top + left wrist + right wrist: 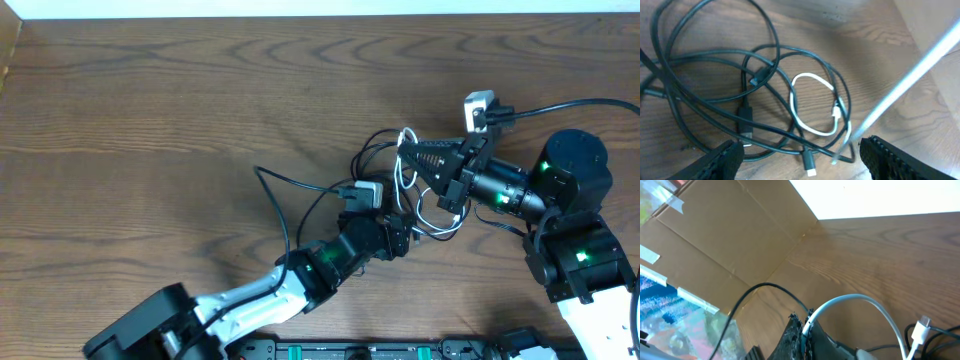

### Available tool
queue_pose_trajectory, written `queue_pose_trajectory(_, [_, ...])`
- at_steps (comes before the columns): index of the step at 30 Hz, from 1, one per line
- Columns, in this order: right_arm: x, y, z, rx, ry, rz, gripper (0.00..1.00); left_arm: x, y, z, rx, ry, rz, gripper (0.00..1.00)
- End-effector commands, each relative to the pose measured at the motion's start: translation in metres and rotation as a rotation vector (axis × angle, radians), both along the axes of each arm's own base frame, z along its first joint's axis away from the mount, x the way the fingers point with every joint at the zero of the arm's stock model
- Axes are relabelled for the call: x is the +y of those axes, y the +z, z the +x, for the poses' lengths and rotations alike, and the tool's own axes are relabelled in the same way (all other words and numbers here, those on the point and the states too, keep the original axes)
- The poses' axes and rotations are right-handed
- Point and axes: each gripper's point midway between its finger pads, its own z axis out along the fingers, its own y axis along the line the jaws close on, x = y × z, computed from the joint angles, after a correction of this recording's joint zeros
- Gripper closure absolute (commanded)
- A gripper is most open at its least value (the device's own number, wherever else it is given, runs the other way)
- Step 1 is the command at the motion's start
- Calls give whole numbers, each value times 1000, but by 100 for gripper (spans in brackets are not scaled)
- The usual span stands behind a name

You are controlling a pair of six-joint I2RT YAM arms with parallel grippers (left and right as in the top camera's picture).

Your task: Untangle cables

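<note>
Judging by the knot, you had hardly started: the two black cables [745,120] and the white cord [812,77] lay looped through one another on the surface [150,100] between the arms, with no strand drawn free. Your left fingers [722,161] stood wide apart and empty just over the near edge of the heap. Your right fingers [796,332] looked pinched shut on a raised stretch of the white cord, your left arm's own black cable arching beyond them.
</note>
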Motion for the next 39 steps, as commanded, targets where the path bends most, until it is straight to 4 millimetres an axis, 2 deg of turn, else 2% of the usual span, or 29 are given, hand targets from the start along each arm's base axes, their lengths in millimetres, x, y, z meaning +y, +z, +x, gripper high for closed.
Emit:
queue_pose_trajectory(1, [0, 0, -1, 13, 7, 5, 98, -4, 2, 1, -12, -12, -4, 21])
queue_pose_trajectory(5, [0, 0, -1, 13, 7, 5, 98, -7, 4, 0, -18, -19, -16, 24])
queue_pose_trajectory(10, [0, 0, -1, 13, 7, 5, 98, -9, 5, -3, -20, -27, -21, 48])
queue_pose_trajectory(24, [0, 0, -2, 14, 7, 5, 98, -15, 19, 2, -54, -21, -74, 50])
queue_pose_trajectory(31, [0, 0, -2, 14, 7, 5, 99, -16, 15, 2, -50, -21, -68, 54])
queue_pose_trajectory(34, [0, 0, -1, 14, 7, 5, 99, -16, 12, 3, -49, -22, -66, 59])
queue_pose_trajectory(39, [0, -2, 0, 20, 7, 3, 98, -19, 10, 5, -56, -22, -77, 59])
